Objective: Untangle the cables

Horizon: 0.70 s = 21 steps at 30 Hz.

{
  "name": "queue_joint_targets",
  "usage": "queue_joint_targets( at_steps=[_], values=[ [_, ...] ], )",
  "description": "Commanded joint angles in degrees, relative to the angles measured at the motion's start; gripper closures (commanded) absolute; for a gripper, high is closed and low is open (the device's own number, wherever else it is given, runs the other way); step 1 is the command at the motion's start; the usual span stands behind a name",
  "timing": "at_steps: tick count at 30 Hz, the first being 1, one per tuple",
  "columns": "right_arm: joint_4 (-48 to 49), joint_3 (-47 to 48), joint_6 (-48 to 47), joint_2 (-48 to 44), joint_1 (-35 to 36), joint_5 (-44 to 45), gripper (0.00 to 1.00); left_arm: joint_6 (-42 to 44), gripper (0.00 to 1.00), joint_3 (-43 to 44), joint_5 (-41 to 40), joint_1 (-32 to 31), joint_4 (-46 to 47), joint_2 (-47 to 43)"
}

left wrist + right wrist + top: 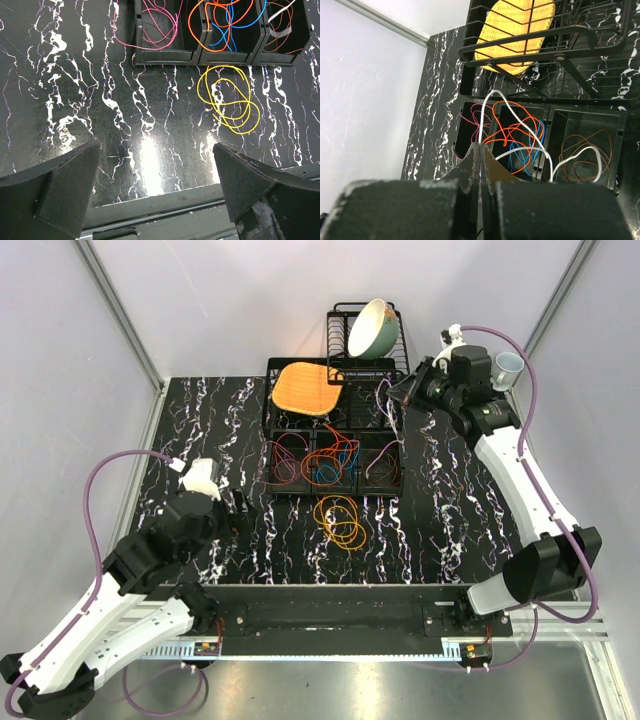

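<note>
My right gripper (402, 392) (481, 146) is shut on a white cable (481, 118) and holds it up high beside the dish rack. The cable loops down toward the black three-compartment bin (330, 490). The middle compartment holds tangled orange (512, 134) and blue cables (227, 30). The left compartment holds a pink-red cable (157, 22), and the right one a thin brown wire (582, 150). A yellow cable (340, 520) (227, 100) lies looped on the table in front of the bin. My left gripper (243, 515) (155, 145) is open and empty, well above the table near its front edge.
A black dish rack (340, 365) stands behind the bin with a tilted green-white bowl (372, 328) and an orange mat (305, 388) (517, 22). A mug (508, 367) sits at the far right. Grey walls and metal posts close in the table.
</note>
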Motion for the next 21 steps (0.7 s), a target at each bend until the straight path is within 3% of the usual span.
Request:
queue_joint_targets(
  at_steps=[1, 8, 21],
  values=[
    [4.49, 0.79, -1.21, 1.68, -0.18, -3.52, 1.00, 0.89, 0.01, -0.10, -1.64, 0.20, 2.58, 0.23],
    [11.52, -7.02, 2.66, 3.71, -0.27, -9.06, 1.00, 0.81, 0.01, -0.10, -1.73, 0.20, 2.58, 0.41],
    [16.54, -19.08, 6.70, 8.80, -2.64, -9.51, 1.00, 0.81, 0.01, -0.27, -1.73, 0.20, 2.58, 0.59]
  ],
)
